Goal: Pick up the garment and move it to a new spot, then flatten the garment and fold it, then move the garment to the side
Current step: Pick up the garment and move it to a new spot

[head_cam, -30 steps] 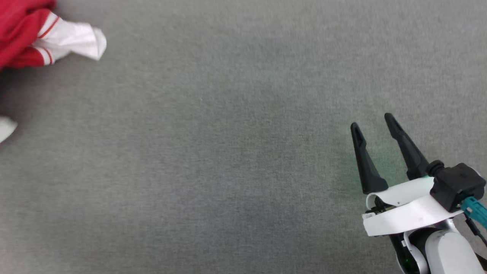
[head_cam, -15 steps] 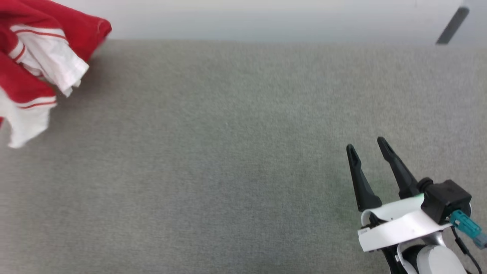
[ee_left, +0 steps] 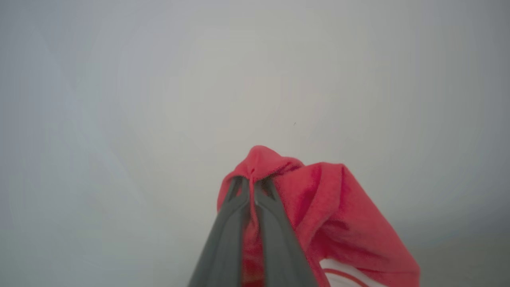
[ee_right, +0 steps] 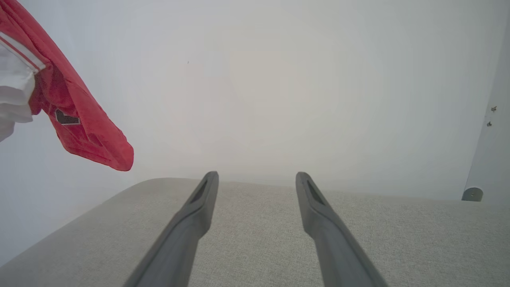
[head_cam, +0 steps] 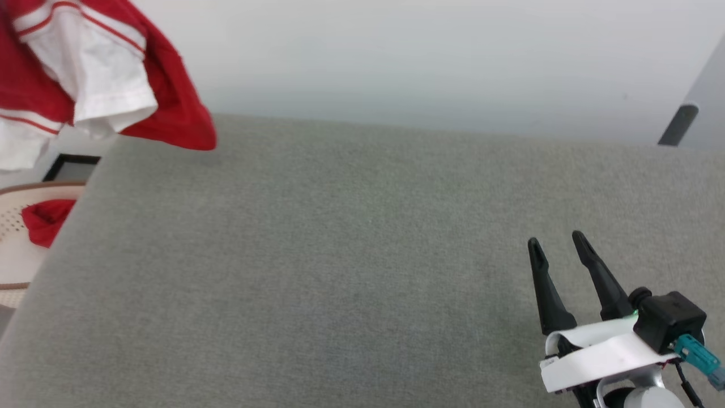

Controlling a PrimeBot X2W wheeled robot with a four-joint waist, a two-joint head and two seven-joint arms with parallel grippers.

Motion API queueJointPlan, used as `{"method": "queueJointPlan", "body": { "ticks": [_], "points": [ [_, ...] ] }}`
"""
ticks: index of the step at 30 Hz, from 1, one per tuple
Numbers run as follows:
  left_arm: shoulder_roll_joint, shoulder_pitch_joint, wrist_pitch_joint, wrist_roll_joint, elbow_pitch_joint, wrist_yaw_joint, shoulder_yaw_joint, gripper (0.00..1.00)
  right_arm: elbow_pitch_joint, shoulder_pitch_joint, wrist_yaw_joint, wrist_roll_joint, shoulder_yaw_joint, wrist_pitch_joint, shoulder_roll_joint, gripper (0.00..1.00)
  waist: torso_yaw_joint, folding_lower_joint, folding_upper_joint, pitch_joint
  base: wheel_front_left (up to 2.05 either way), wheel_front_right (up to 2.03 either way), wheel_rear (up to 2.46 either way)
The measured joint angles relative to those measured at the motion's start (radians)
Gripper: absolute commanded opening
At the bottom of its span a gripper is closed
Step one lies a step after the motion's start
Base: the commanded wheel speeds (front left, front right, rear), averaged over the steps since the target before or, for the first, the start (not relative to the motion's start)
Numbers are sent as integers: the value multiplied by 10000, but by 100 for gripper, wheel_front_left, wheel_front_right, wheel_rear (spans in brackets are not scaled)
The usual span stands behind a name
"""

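Cargo: large red jersey garment with white sleeves [head_cam: 170,113], hanging from my left gripper [ee_left: 252,184], which is clamped tight on it; right gripper [head_cam: 555,238] gapes empty over grey woven cushion [head_cam: 340,255]; relocation step, I judge; next, lower it ahead of right fingers.

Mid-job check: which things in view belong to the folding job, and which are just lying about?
Job: garment, pinched by shut left gripper; open right gripper; grey surface.
Lying about: small red cloth in pale perforated basket.
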Motion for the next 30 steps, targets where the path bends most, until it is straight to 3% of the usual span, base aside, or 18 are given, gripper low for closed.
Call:
{"method": "queueJointPlan", "body": {
  "ticks": [9, 13, 30],
  "points": [
    [-274, 26, 639, -598, -1216, 10, -247, 0, 8, 198, 0, -104, -589, -31, 27, 100, 115, 0, 0, -426, 0, 0, 0],
    [-449, 307, 1066, -838, -2140, 282, -259, 0, 6, 214, 0, -222, -970, -8, 31, 100, -104, 1, 0, -381, 0, 0, 0],
    [-1275, 1963, 2853, -1574, -6951, 2295, -773, 0, 136, 301, 0, -435, -2479, -113, 35, 100, -1599, 0, 0, 31, 0, 0, 0]
  ]
}}
